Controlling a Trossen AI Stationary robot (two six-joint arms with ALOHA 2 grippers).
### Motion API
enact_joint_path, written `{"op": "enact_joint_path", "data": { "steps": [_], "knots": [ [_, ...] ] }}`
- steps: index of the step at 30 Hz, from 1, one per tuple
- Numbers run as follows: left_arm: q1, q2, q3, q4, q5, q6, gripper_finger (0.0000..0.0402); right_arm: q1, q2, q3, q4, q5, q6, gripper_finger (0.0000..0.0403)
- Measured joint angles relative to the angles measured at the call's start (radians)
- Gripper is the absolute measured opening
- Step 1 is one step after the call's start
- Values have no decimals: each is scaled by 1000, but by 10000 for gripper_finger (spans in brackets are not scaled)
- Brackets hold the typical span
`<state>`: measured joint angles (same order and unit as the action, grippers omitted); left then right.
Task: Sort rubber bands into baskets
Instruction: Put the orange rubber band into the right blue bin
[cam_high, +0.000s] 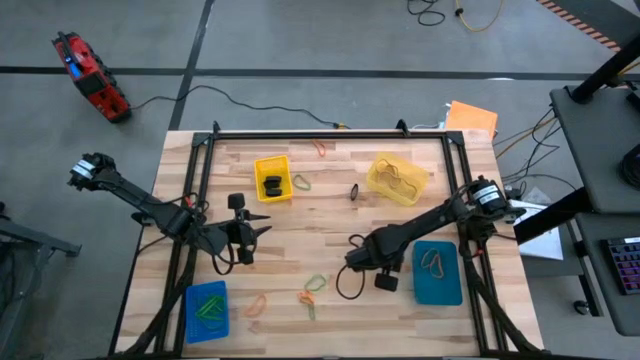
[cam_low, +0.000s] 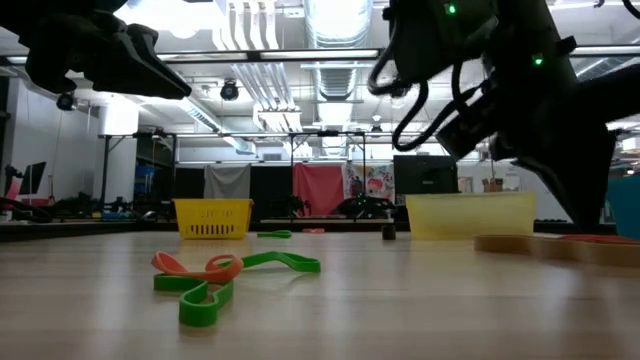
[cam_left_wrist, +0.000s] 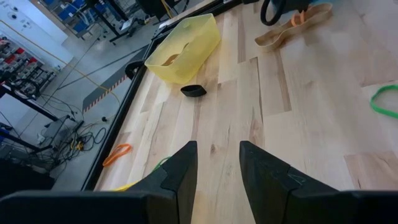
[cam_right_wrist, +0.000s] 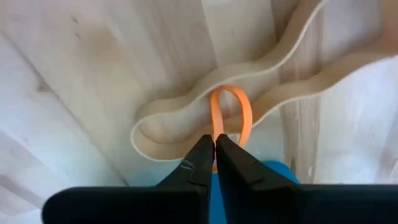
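Observation:
My right gripper (cam_right_wrist: 215, 140) is shut on an orange rubber band (cam_right_wrist: 231, 112), over a wavy tan band (cam_right_wrist: 186, 118) that lies flat on the wood near the table's middle; the gripper also shows in the high view (cam_high: 352, 254). My left gripper (cam_left_wrist: 217, 149) is open and empty above bare wood left of centre (cam_high: 262, 230). The bright yellow basket (cam_high: 272, 178) holds black bands, the pale yellow basket (cam_high: 397, 178) tan bands, the bright blue basket (cam_high: 207, 310) green bands, and the teal basket (cam_high: 437, 272) two bands. Loose green and orange bands (cam_high: 312, 292) lie near the front. My right gripper pinches one side of the orange loop (cam_right_wrist: 214, 124) between its two fingertips. The fingers come from above, pointing down. The rest of the loop stands out ahead of the fingertips, over the tan band; whether it is clear of the band I cannot tell.
A green band (cam_high: 300, 183), an orange band (cam_high: 322, 148) and a black band (cam_high: 354, 191) lie at the far side between the two yellow baskets. Another band (cam_high: 256, 305) lies by the blue basket. A black metal frame (cam_high: 330, 133) runs round the table's edges.

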<state>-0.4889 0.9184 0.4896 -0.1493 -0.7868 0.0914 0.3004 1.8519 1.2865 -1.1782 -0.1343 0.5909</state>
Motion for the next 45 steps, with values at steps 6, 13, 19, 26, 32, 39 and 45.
{"op": "enact_joint_path", "data": {
  "steps": [6, 13, 19, 26, 32, 39, 45],
  "knots": [
    [0, 0, 0, 0, 0, 0, 104, 0, 0, 32, 3, 52, -9, 9],
    [0, 0, 0, 0, 0, 0, 104, 2, 0, 25, 10, 86, -110, 27],
    [0, 0, 0, 0, 0, 0, 104, 8, 0, 20, 12, 108, -184, 84],
    [0, 0, 0, 0, 0, 0, 104, 7, 0, 12, 30, 144, -202, 149],
    [0, 0, 0, 0, 0, 0, 104, 8, 20, 5, 41, 134, -200, 161],
    [0, 0, 0, -1, 0, 0, 104, 7, 46, 2, 37, 126, -219, 142],
    [0, 0, -1, -1, 0, 0, 104, 7, 47, 2, 40, 123, -226, 88]
  ]
}}
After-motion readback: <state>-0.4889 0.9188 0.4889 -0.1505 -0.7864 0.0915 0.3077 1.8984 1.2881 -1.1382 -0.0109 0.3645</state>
